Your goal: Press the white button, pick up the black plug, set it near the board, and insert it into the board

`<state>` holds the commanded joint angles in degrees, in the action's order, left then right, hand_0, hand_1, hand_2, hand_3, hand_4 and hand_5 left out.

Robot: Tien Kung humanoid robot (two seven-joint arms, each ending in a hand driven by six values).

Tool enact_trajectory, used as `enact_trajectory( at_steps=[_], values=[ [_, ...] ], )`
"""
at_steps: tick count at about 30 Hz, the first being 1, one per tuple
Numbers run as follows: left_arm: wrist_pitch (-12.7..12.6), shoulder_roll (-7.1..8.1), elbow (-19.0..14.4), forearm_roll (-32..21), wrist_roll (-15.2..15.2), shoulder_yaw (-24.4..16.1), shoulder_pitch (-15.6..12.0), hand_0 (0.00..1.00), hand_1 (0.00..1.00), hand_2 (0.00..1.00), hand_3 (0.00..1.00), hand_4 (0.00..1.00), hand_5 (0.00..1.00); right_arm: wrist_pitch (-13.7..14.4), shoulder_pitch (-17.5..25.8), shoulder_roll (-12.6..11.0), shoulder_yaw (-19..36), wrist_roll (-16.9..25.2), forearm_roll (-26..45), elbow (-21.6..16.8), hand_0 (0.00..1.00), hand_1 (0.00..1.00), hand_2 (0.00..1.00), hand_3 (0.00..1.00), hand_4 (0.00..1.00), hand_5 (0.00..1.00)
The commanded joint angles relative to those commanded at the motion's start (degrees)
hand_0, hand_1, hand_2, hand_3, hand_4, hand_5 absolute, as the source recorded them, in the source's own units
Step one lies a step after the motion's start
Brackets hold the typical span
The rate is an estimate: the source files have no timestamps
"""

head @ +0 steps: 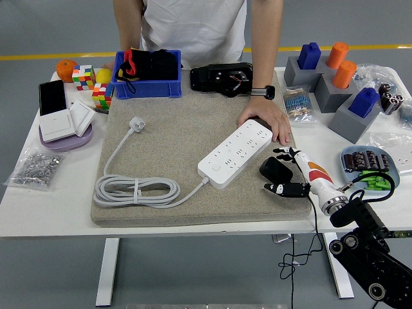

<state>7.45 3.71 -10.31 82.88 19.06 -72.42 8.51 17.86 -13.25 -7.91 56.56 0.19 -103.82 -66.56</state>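
White surface [51, 206] carried a grey mat [174, 141]; at its near right corner the right hand [291, 172] had fingers spread on either side of the black plug [275, 170]. Just beyond lay the board [235, 153], whose far end a person's hand [264, 121] pressed, seemingly to steady it.
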Motion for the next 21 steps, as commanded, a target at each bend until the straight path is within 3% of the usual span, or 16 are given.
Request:
enact_trajectory(
  at_steps=[21],
  values=[
    [-0.1,-0.01,0.0,-0.2,0.0,-0.1,0.0,0.687,0.681,0.663,0.692,0.618,0.139,1.7,-1.1,0.4,-0.8,1.5,1.5,1.4,0.600,0.569,0.537,0.615,0.931,0.094]
  ],
)
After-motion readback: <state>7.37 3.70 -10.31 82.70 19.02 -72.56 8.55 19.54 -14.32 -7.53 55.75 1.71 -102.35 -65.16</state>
